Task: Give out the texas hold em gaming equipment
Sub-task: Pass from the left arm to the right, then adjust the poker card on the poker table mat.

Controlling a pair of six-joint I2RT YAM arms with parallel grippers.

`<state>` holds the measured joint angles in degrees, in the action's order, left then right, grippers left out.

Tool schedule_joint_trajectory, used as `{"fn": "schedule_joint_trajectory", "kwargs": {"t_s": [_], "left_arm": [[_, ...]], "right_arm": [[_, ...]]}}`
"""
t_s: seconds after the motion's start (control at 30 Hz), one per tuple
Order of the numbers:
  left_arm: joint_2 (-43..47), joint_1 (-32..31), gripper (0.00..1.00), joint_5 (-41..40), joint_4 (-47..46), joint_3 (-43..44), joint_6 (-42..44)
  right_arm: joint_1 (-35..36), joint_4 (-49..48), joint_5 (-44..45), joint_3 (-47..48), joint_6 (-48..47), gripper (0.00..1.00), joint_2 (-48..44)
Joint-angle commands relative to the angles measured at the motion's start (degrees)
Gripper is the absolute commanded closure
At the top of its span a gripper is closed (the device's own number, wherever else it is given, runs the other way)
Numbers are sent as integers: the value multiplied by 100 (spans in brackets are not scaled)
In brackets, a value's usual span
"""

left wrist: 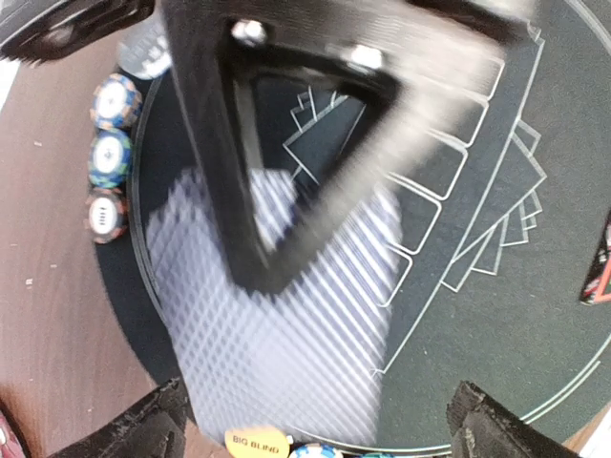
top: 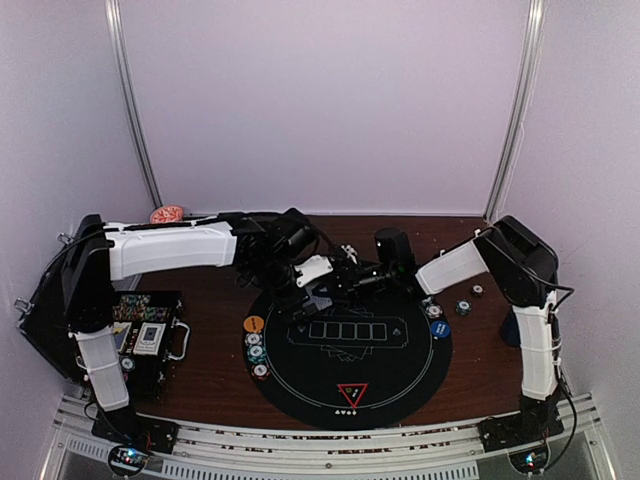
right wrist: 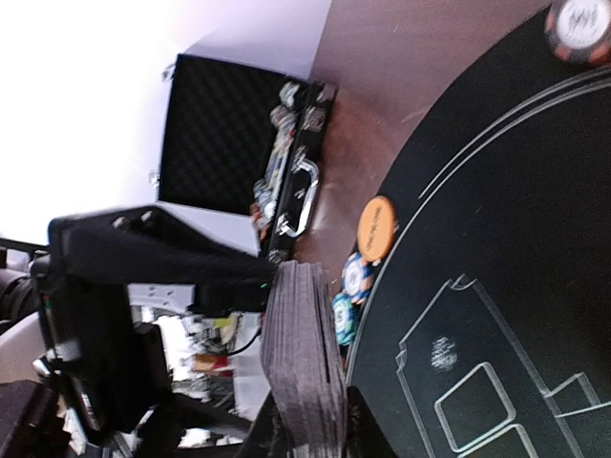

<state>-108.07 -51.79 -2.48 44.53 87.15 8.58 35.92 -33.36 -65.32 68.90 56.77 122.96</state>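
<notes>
1. The round black poker mat (top: 400,370) fills the middle of the table. Both arms meet above its rim at about 12 o'clock.
2. The deck of grey-blue-backed cards (left wrist: 286,353) hangs there, seemingly just off the felt. I'd judge it light but treacherous: a loose, slick stack that will fan or shed cards if it is pinched at one corner. It wants squeezing flat across both faces, near the middle of the long edges, and firmly.
3. The right gripper (right wrist: 304,420) has the deck. Its jaws are drawn in narrow on the stack's two faces, which that wrist's camera shows edge-on.
4. The left gripper (left wrist: 320,429) is spread as wide as it goes. One finger sits on each side of the deck, touching nothing and holding nothing.
5. The poker chips (left wrist: 110,157) lie in a short row on the mat's rim at 9 o'clock, with a few more around 2 o'clock. They look small, hard and rigid, so I'd take them across the rim.
6. The orange button (top: 254,324) lies near 10 o'clock and the blue button (top: 439,328) near 3 o'clock. The red triangle marker (top: 352,393) sits at 6 o'clock. All three are thin, flat pieces and look awkward to lift.
</notes>
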Motion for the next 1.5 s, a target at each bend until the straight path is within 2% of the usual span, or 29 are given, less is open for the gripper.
{"fn": "schedule_joint_trajectory", "kwargs": {"t_s": [0.0,0.07,0.17,0.3,0.4,0.47,0.67,0.9,1.2,1.47], "left_arm": [[841,56,2,83,-965,-516,-131],[1122,98,2,85,-1177,-715,-234],[1710,116,2,-24,-1554,-1084,-484],[2794,206,2,-893,-2145,-1769,-1246],[3589,263,2,-1438,-2314,-2352,-1783],[3999,266,2,-1763,-2307,-2683,-2052],[4885,261,2,-2310,-2219,-3418,-2599],[5264,259,2,-2379,-2265,-3817,-2677],[5345,266,2,-2371,-2303,-3912,-2708],[5301,265,2,-2410,-2297,-3909,-2695]], "right_arm": [[-181,2026,521,484,-1793,99,-625],[-225,2467,613,607,-2085,99,-693],[-256,4094,1071,1157,-3353,98,-769],[-261,5855,1922,1737,-4596,97,-870],[-222,6841,2506,1947,-5193,95,-994],[-158,7160,2828,1914,-5444,95,-1115],[359,7210,3918,1478,-5712,93,-1422],[993,7138,4927,1371,-6010,90,-1091],[1293,7118,5241,1468,-6158,79,-780],[1390,7109,5318,1532,-6170,78,-799]]}}
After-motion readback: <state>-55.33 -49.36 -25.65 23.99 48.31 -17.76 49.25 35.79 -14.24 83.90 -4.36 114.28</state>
